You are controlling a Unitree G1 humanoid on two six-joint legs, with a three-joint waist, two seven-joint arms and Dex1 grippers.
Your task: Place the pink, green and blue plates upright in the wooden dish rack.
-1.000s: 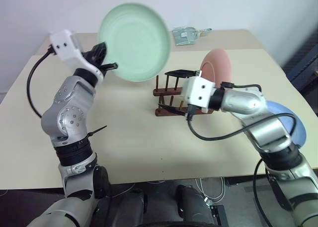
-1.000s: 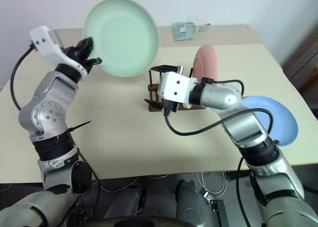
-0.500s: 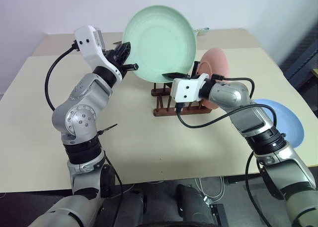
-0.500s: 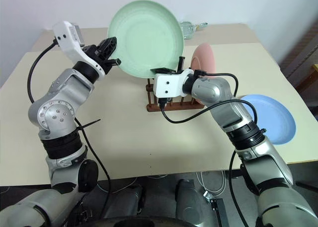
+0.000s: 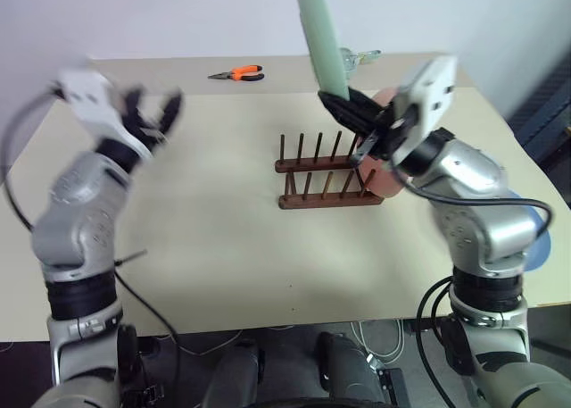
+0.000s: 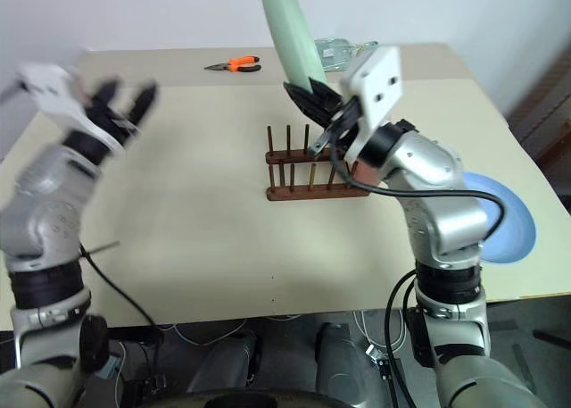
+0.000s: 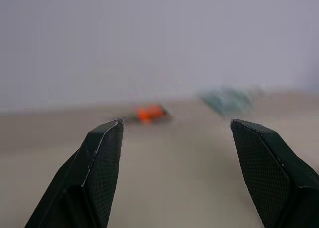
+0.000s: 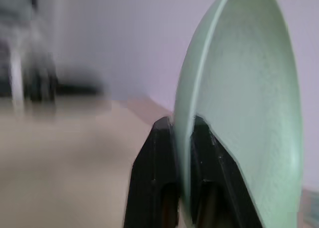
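My right gripper (image 5: 346, 103) is shut on the lower rim of the pale green plate (image 5: 318, 33), holding it upright and edge-on above the right end of the wooden dish rack (image 5: 323, 172). In the right wrist view both fingers (image 8: 158, 153) pinch the green plate (image 8: 244, 88). The pink plate (image 5: 387, 183) stands at the rack's right end, mostly hidden behind my right arm. At the table's right edge the blue plate (image 6: 510, 219) lies flat. My left gripper (image 5: 153, 112) is open and empty, far left of the rack and raised; its jaws stand wide in the left wrist view (image 7: 177, 124).
Orange-handled pliers (image 5: 237, 72) lie at the back of the beige table (image 5: 223, 238). A clear packet (image 6: 343, 49) sits behind the green plate. The rack's left pegs hold nothing.
My left gripper let go of the green plate and drew back to the left. My right gripper, shut on the plate's rim, lifted it and turned it edge-on above the rack.
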